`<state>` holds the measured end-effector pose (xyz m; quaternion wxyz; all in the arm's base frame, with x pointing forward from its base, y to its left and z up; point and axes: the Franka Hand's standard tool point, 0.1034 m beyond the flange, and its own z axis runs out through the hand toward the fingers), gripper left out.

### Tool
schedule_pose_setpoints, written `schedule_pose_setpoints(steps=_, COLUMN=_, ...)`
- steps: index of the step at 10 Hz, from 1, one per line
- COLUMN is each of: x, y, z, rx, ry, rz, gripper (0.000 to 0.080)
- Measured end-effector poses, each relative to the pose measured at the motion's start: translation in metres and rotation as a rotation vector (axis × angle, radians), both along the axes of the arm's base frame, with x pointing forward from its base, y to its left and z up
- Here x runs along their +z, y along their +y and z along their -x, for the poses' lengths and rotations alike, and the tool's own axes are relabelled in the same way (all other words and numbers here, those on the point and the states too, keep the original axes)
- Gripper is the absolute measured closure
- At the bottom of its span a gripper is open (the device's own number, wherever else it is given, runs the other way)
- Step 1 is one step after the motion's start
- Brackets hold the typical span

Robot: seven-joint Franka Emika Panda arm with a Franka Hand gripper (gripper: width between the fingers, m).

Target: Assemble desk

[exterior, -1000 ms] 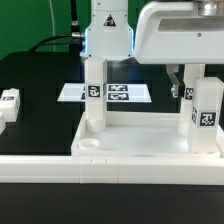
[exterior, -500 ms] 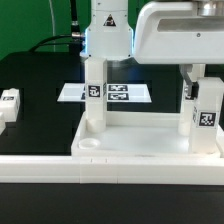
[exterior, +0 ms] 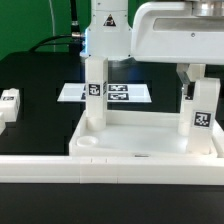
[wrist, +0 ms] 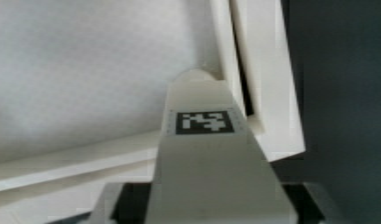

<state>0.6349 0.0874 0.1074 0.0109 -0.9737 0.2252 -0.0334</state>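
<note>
White top (exterior: 140, 145); white legs (exterior: 94, 95), black-white tags; white marker board (exterior: 115, 93), same tags; black table (exterior: 35, 100).

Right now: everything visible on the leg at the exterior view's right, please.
The leg is a short white square-section post, plastic-looking, with a black-and-white tag on its face. It stands upright in the desk top near the corner at the exterior view's right. The gripper is at its upper part, jaws closed on its sides; the wrist view shows the tagged face between them.
</note>
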Motion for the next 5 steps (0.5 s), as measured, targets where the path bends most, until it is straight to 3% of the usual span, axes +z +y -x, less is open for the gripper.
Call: schedule_pose_setpoints(steps=5, x=0.000, y=-0.029, z=0.003, rx=-0.404, ry=0.002, rz=0.010, gripper=0.0474)
